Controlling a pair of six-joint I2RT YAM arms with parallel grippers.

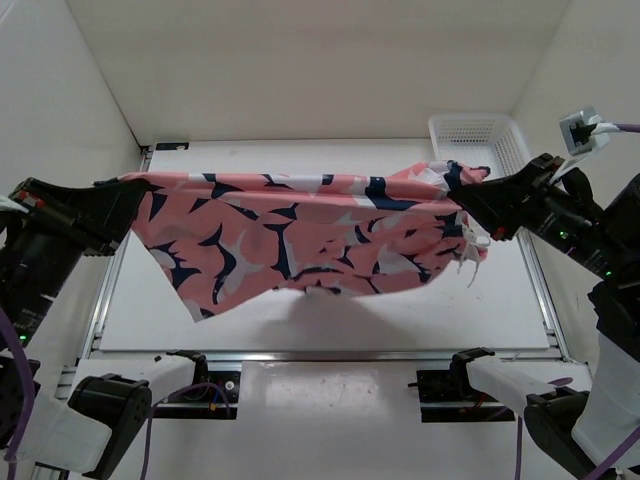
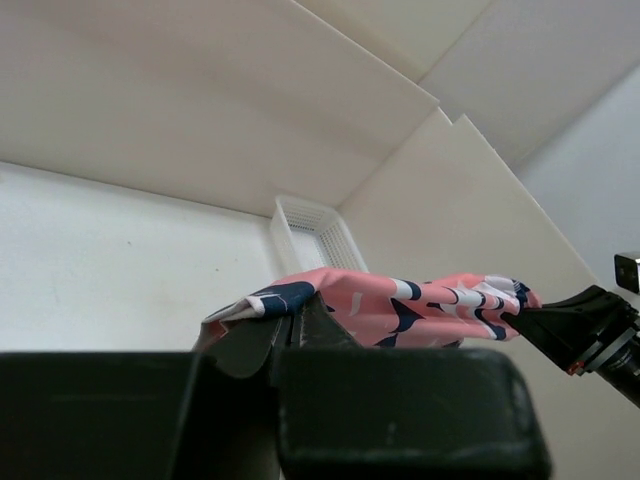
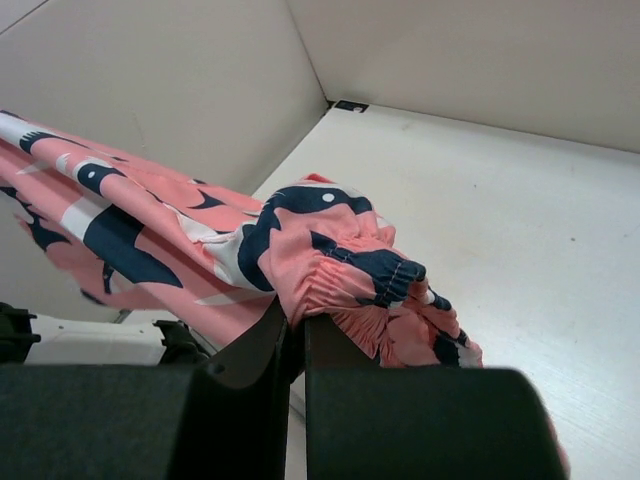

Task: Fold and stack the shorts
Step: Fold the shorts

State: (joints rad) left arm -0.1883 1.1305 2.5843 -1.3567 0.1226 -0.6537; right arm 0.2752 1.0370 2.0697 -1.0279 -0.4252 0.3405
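Shorts (image 1: 300, 235) stretched mid-air; left gripper (image 1: 127, 192) and right gripper (image 1: 460, 192) jaws clamped on opposite ends. Next: lay flat on tabletop (image 1: 300, 330).

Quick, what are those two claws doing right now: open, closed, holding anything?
Left gripper: shut, pinching one end of the shorts.
Right gripper: shut, pinching the other end of the shorts, which hang between them above the table.
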